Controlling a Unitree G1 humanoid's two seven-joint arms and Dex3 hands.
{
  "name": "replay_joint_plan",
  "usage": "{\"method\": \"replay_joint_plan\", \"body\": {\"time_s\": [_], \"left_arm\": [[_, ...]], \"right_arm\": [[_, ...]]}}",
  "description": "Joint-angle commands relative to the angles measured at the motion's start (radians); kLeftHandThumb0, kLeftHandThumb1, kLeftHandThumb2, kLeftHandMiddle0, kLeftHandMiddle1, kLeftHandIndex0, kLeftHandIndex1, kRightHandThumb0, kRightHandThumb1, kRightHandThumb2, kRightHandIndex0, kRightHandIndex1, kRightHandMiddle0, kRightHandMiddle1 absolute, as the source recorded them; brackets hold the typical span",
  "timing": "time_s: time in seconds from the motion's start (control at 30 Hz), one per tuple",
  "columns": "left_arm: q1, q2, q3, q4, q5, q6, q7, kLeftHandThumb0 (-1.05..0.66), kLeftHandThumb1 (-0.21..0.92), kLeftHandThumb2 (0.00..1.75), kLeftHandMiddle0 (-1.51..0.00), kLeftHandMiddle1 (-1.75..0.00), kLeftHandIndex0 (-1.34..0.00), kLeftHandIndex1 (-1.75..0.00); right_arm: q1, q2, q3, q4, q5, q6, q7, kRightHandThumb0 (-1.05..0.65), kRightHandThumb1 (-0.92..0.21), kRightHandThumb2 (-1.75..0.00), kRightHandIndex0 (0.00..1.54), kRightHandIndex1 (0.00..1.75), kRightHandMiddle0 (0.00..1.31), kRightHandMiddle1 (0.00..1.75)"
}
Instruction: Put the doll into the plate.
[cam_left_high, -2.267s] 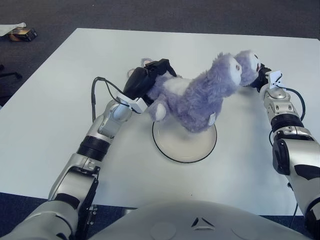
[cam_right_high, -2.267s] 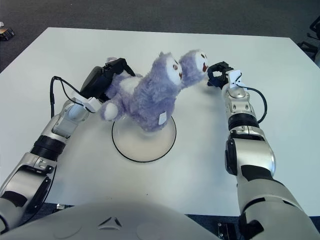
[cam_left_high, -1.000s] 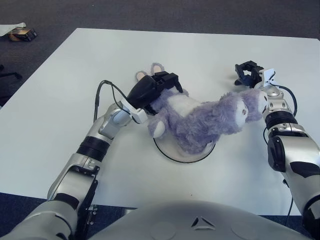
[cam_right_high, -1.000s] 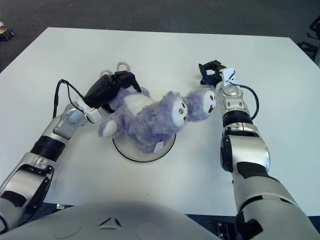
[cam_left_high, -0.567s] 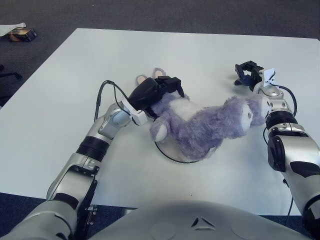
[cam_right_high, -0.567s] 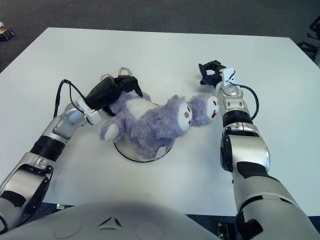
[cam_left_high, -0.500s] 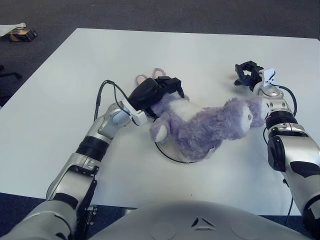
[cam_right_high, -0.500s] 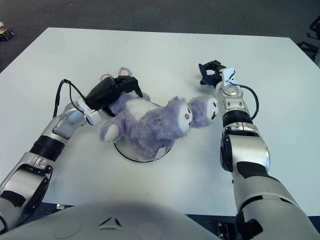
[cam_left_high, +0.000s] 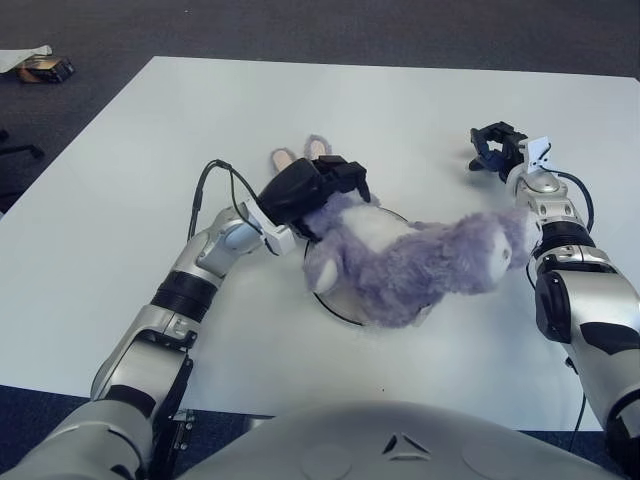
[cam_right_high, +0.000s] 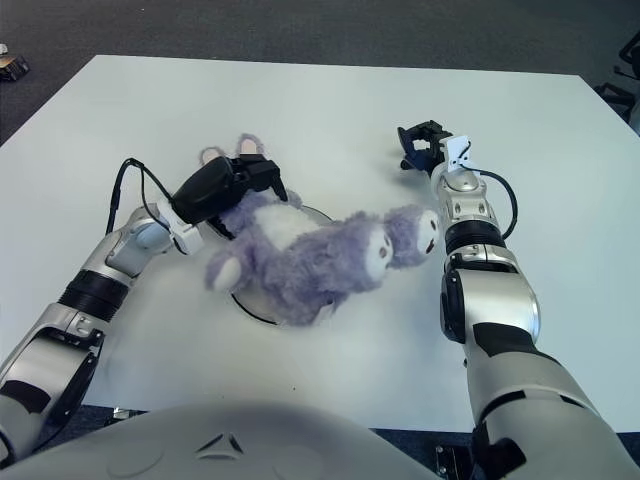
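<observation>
A white table (cam_left_high: 120, 180) fills most of the scene, with dark carpet beyond its far edge and a small box (cam_left_high: 44, 68) lying on the floor at the far left. A black cable (cam_left_high: 205, 185) loops up from the left forearm. Nothing stands between either hand and the toy.

The purple doll (cam_left_high: 420, 265) lies on its side across the white plate (cam_left_high: 325, 305), covering nearly all of it; only the dark rim shows at the near left and at the far side. Its feet hang over the plate's right edge toward the right forearm, and its pink-lined ears stick out at the far left.

The left hand (cam_left_high: 310, 188) sits at the doll's far-left end, black fingers curled down against the fur there and gripping it. The right hand (cam_right_high: 422, 143) is off to the far right, well apart from the doll, its fingers loosely spread and holding nothing.
</observation>
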Motion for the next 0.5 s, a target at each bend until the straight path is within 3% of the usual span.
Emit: {"method": "replay_joint_plan", "body": {"time_s": [0.0, 0.07, 0.17, 0.23, 0.47], "left_arm": [[-0.007, 0.003, -0.003, -0.002, 0.030, -0.004, 0.019, -0.92, 0.88, 0.66, -0.93, -1.75, -0.15, -1.49], [-0.006, 0.009, -0.004, -0.011, 0.048, 0.008, 0.017, -0.94, 0.90, 0.64, -0.76, -1.75, -0.06, -1.39], [-0.005, 0.015, -0.005, -0.018, 0.067, 0.017, 0.017, -0.98, 0.92, 0.67, -0.41, -1.72, -0.02, -1.20], [-0.005, 0.018, -0.007, -0.020, 0.076, 0.016, 0.018, -0.99, 0.92, 0.69, -0.27, -1.65, -0.01, -1.12], [-0.010, 0.030, -0.011, -0.025, 0.119, 0.012, 0.025, -1.00, 0.92, 0.72, -0.05, -1.23, 0.00, -0.90]], "right_arm": [[0.079, 0.040, 0.010, 0.059, -0.002, 0.060, 0.021, -0.35, -0.92, -0.53, 0.39, 1.50, 0.20, 1.75], [0.079, 0.039, 0.010, 0.059, -0.004, 0.061, 0.022, -0.35, -0.92, -0.53, 0.39, 1.50, 0.20, 1.75], [0.077, 0.039, 0.012, 0.061, -0.007, 0.066, 0.021, -0.35, -0.92, -0.53, 0.39, 1.50, 0.19, 1.75], [0.076, 0.039, 0.012, 0.062, -0.008, 0.070, 0.019, -0.35, -0.92, -0.53, 0.39, 1.50, 0.19, 1.75], [0.074, 0.038, 0.013, 0.066, -0.010, 0.072, 0.016, -0.35, -0.92, -0.53, 0.40, 1.50, 0.20, 1.75]]}}
